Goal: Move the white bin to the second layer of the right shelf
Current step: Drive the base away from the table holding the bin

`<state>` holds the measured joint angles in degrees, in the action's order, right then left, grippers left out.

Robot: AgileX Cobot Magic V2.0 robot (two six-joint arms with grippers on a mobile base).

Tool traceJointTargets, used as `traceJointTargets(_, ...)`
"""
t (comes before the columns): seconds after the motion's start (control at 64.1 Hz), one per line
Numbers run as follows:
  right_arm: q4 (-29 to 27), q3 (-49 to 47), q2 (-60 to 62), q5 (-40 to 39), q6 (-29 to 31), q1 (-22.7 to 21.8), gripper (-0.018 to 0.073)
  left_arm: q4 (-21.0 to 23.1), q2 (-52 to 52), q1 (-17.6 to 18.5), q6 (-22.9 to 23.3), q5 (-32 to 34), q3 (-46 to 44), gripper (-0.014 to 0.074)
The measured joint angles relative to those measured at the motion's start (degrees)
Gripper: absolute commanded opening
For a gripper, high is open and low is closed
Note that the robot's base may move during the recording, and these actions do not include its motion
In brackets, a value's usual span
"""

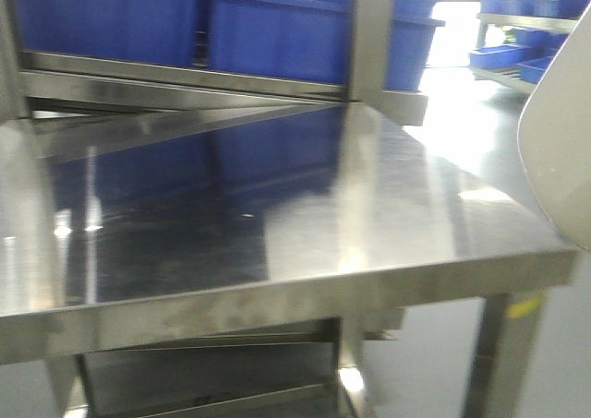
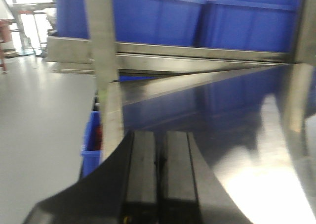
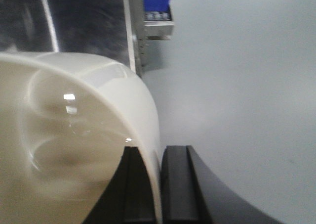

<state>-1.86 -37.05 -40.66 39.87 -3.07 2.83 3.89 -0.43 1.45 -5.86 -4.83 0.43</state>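
1. As I judge it, this is the carrying step. The smooth cream-white plastic bin [image 3: 74,150] rests on nothing and is clamped by its thin rim in the right gripper [image 3: 159,155]. One black finger [image 3: 140,184] is inside the mouth and the other is outside the wall.
2. The bin bulges to the left of and ahead of that gripper, with its mouth turned toward the wrist camera.
3. Ahead and to the left of the gripper lies the mirror-like flat steel tabletop [image 1: 277,206]. To its right there is only grey floor [image 3: 237,85].
4. The left gripper [image 2: 159,157] is clenched on nothing above the tabletop's left edge. Blue rectangular plastic crates [image 2: 158,16] stand ahead of it.
5. The right shelf's second layer is not in view. The next move probably calls for turning right to find it, while keeping the rim pinch firm.
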Motion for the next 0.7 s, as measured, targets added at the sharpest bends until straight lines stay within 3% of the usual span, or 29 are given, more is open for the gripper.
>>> traceJointTargets(0.702,0.0,0.0,0.0,0.0,0.0,0.0,0.005,0.0,0.0,0.0,0.0,0.0,0.0,0.0085)
